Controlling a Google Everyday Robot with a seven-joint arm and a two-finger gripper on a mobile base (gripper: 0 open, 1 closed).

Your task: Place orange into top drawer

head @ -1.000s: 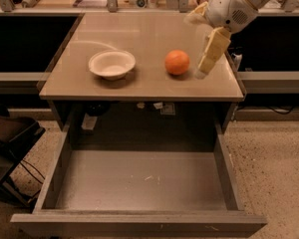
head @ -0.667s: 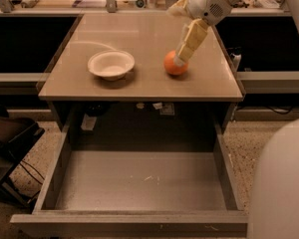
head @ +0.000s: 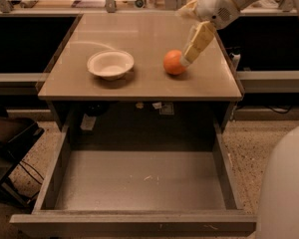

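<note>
Over the last second the end effector (head: 186, 59) has swung in from the right of the orange (head: 173, 62) to hover above its right-hand side. The orange itself has stayed put on the desk.

The top drawer (head: 139, 180) stands pulled well out below, its floor bare. Above it the desk (head: 154, 31) carries the orange towards the right front and a white bowl (head: 110, 63) well apart to the left. The end effector slants down from the upper right, its tip in the air above the fruit. It is open, not closed on the orange.

The step in hand is the grasp. It would go best centred across the fruit's widest part, since a round fruit nudged from one side is likely to roll left, towards the bowl. The desk's right edge is near and the front edge a little further off. Once the orange is lifted, the open way is forward over the front edge and down into the drawer, keeping off its side walls.
</note>
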